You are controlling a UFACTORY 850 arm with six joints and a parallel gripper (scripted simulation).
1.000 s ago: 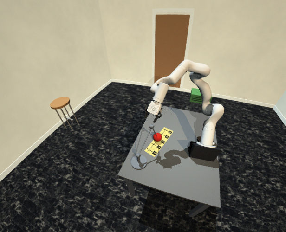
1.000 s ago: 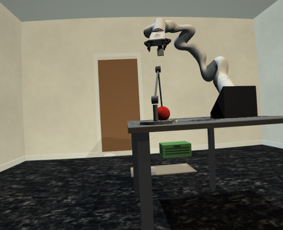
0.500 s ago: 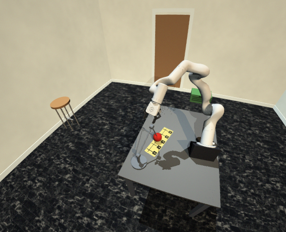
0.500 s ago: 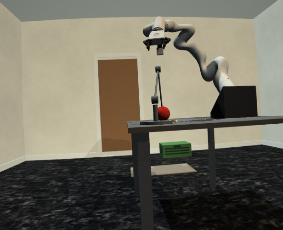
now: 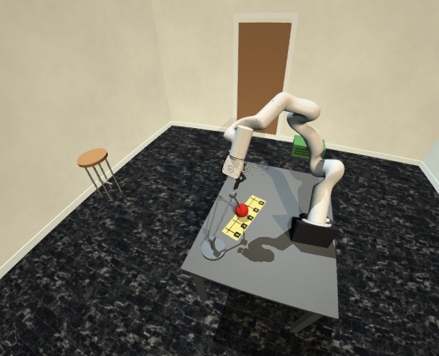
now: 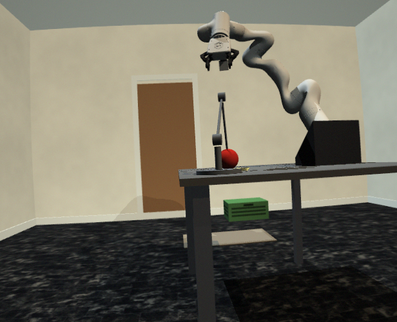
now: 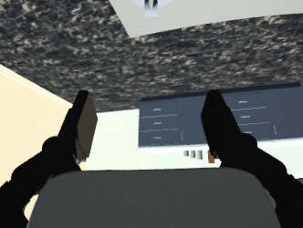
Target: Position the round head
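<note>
The lamp stands on the grey bench [image 5: 281,268] [image 6: 296,172]. Its round foot [image 5: 213,249] [image 6: 216,170] is near the left edge. Thin arms rise to a top joint [image 5: 233,194] [image 6: 222,96]. From there a rod drops to the round red head [image 5: 241,209] [image 6: 229,158], which hangs low over the middle of the yellow strip [image 5: 231,228]. I cannot tell which mark lies under it. My gripper [image 5: 235,179] [image 6: 219,64] [image 7: 149,104] is open and empty. It hangs above the top joint, clear of the lamp.
The arm's black base box [image 5: 313,231] [image 6: 330,142] sits at the bench's right side. A green crate [image 5: 300,147] [image 6: 245,208] lies on the floor behind the bench. A wooden stool [image 5: 92,157] stands far to the left.
</note>
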